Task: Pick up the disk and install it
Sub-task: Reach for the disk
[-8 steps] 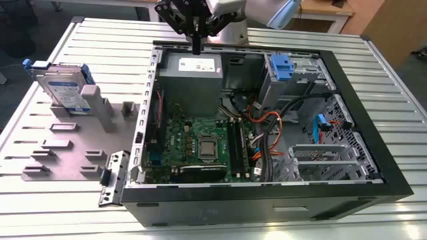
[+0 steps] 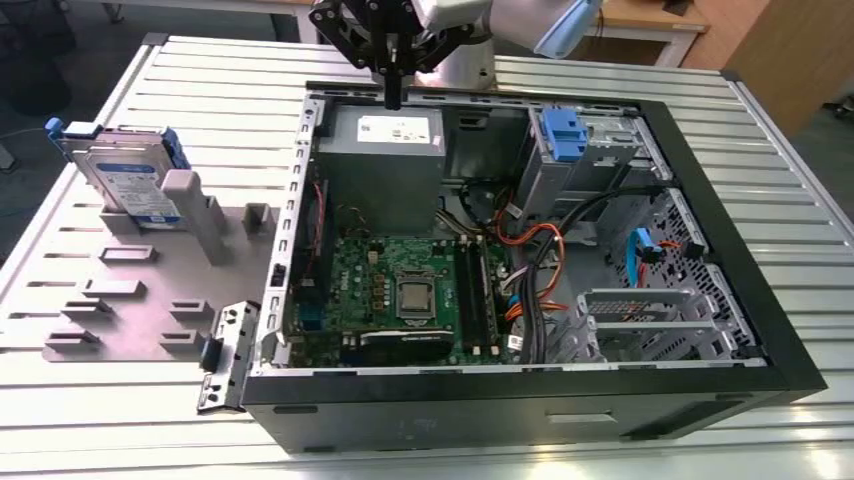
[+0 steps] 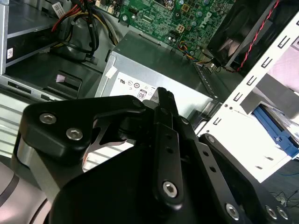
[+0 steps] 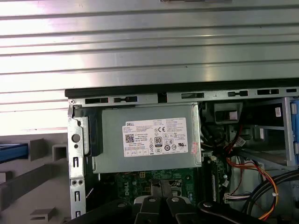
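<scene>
The disk [image 2: 131, 178], a silver drive with a white-and-blue label in a blue carrier, stands upright in a grey holder at the exterior view's left. Its blue edge also peeks in beside the case wall in the second wrist view [image 3: 279, 134] and in the first wrist view [image 4: 13, 152]. My gripper [image 2: 394, 100] hangs above the back edge of the open computer case, over the grey power supply box [image 2: 380, 150], well away from the disk. Its black fingers [image 3: 163, 100] are shut together with nothing between them.
The open computer case [image 2: 694, 200] lies on a slatted metal table [image 2: 214, 70], with the motherboard [image 2: 400, 285], cables and a drive bay with a lone blue bracket [image 2: 563, 135] inside. A grey fixture plate [image 2: 134, 300] and a loose metal bracket [image 2: 227, 355] lie at the left.
</scene>
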### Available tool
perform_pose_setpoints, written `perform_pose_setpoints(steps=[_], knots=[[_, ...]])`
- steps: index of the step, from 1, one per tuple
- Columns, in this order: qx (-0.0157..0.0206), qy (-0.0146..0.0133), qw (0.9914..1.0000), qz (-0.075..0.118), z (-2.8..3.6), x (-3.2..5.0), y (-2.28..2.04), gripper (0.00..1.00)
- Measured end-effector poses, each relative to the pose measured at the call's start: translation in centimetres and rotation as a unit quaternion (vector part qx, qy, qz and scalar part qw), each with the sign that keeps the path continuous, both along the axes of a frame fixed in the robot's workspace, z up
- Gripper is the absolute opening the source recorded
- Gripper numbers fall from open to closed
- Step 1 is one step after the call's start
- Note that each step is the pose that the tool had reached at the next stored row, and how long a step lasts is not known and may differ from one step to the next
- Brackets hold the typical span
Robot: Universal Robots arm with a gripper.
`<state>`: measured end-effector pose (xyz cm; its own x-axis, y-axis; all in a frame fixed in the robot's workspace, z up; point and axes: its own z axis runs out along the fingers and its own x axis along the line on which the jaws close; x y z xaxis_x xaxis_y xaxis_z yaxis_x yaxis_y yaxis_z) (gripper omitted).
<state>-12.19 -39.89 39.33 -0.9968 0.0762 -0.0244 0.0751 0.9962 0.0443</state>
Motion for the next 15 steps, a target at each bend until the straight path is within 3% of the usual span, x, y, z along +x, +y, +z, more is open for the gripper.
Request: perform_pose_setpoints(steps=[6,15], knots=[[0.0,0.0,1.0,0.0,0.0,-0.22,0.0,0.11],[0.0,-0.0005,1.0,0.0,-0.01,-1.79,0.0,0.11]])
